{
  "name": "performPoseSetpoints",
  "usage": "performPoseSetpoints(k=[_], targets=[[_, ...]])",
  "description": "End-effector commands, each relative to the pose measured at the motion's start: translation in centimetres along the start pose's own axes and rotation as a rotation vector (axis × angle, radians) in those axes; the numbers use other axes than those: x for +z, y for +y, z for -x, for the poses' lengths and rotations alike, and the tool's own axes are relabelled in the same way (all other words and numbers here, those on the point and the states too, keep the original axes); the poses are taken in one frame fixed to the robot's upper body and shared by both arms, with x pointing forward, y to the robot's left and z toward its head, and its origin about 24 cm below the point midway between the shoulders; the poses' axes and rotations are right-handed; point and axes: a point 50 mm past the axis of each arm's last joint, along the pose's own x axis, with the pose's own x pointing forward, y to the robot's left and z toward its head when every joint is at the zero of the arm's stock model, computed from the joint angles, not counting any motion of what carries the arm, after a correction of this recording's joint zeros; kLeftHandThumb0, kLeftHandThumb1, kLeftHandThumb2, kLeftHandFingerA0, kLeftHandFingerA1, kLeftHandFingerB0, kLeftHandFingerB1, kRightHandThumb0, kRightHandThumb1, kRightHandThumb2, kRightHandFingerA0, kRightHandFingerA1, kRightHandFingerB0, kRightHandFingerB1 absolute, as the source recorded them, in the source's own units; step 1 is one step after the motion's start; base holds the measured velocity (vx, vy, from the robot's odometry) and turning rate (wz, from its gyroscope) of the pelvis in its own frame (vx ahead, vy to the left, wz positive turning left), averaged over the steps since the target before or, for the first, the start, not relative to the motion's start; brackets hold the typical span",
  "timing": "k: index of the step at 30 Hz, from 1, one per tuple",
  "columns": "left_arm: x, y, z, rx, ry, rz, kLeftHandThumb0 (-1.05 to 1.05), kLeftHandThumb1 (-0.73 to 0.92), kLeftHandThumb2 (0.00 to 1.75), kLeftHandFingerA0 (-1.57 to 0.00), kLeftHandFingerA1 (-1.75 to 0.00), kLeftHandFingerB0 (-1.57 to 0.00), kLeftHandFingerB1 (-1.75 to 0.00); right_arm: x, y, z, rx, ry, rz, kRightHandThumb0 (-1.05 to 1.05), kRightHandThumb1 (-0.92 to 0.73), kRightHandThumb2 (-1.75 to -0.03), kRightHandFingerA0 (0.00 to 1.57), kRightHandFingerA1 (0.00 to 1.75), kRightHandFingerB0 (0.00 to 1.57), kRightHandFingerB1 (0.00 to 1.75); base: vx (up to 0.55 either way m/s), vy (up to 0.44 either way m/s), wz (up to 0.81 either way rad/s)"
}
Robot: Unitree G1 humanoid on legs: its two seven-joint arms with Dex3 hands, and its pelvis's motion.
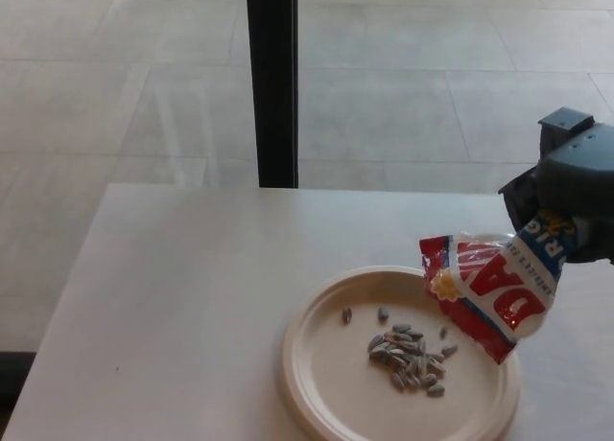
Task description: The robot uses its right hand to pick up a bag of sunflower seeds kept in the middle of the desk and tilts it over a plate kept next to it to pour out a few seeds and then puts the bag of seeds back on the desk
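A red, white and blue bag of sunflower seeds (489, 290) hangs tilted over the right side of a cream plate (326, 383), its open mouth pointing left and down. My right hand (568, 194) is shut on the bag's upper right end, above the table's right edge. Several grey seeds (408, 355) lie in a small heap on the plate, with two loose ones to the left of the heap. The left hand does not show.
The plate sits at the front right of a pale table (182, 297). A dark vertical post (271, 81) stands behind the table's far edge, with tiled floor (115, 77) beyond.
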Motion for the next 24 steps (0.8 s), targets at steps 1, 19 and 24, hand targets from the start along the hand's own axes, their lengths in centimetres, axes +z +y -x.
performPoseSetpoints(k=[1, 19, 24], targets=[[0.0, 0.6, 0.2, 0.011, -0.004, 0.013, -0.78, 0.8, 0.64, -0.38, -0.57, -0.37, -0.38, -0.2, 0.5, 0.2, -0.015, 0.014, -0.088, -0.34, -0.73, -0.66, 0.82, 1.44, 0.8, 0.8, 0.0, 0.0, 0.0], [-1.3, 0.7, 0.5, 0.023, 0.036, -0.011, -0.77, 0.8, 0.64, -0.4, -0.53, -0.38, -0.36, 0.6, 9.0, 2.8, -0.076, 0.123, -0.683, -0.2, -0.53, -1.17, 0.87, 1.75, 0.76, 1.66, 0.0, 0.0, 0.0], [-1.8, 0.7, 0.7, 0.021, 0.048, -0.01, -0.76, 0.8, 0.64, -0.4, -0.53, -0.37, -0.35, 0.8, 12.0, 3.7, -0.098, 0.2, -0.857, -0.18, -0.5, -1.29, 0.83, 1.75, 0.72, 1.71, 0.0, 0.0, 0.0]])
